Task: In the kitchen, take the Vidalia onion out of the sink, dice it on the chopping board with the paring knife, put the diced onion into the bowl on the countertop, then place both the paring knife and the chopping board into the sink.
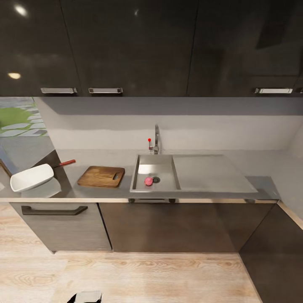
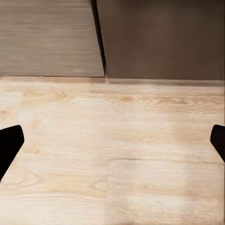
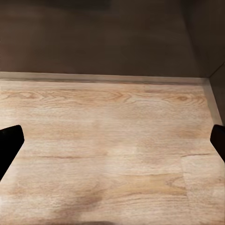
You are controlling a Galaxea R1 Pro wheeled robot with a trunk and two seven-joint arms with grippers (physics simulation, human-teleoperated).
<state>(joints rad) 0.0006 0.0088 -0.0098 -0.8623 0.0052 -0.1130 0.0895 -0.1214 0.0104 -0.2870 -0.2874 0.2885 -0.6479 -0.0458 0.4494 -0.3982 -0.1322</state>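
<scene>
Glossy dark grey upper wall cabinets [image 1: 126, 42] span the top, each fitted with a flat chrome bar handle [image 1: 59, 90], and their doors catch round reflections of ceiling lights [image 1: 20, 10]. Beneath them runs a plain pale grey backsplash wall [image 1: 210, 130]. At far left an opening shows green grass and pale paving stones [image 1: 17, 120]. Dark grey lower cabinet fronts [image 1: 168, 227] stand under the worktop, beside a lighter grey woodgrain drawer front [image 1: 63, 229] with a dark bar pull [image 1: 54, 210]. The floor is light oak-look planking [image 1: 147, 277] with visible grain and knots.
</scene>
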